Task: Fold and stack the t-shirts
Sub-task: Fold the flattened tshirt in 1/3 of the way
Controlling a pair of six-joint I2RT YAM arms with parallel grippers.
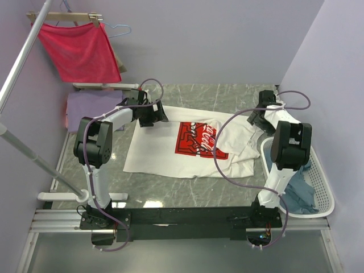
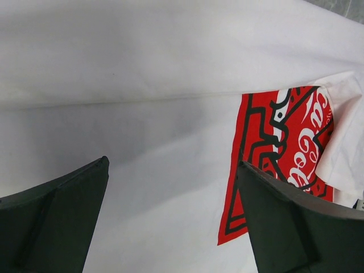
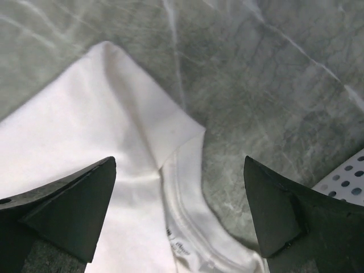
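The white t-shirt (image 1: 165,151) with a red square print (image 1: 196,139) lies partly folded across the middle of the marble table. My left gripper (image 1: 153,114) hovers open over its far left edge; in the left wrist view the white cloth (image 2: 142,114) and red print (image 2: 284,148) fill the space under my open left gripper (image 2: 173,165). My right gripper (image 1: 259,116) hangs open over the shirt's far right corner; my open right gripper (image 3: 179,165) frames the collar (image 3: 193,227). A lavender t-shirt (image 1: 88,108) lies at the far left. A grey-blue t-shirt (image 1: 298,193) sits in the basket.
The white slotted laundry basket (image 1: 325,190) stands at the right edge, its corner (image 3: 348,177) near my right fingers. A red cloth (image 1: 82,51) hangs on a hanger at the back left. A clothes rack pole (image 1: 25,54) slants along the left side.
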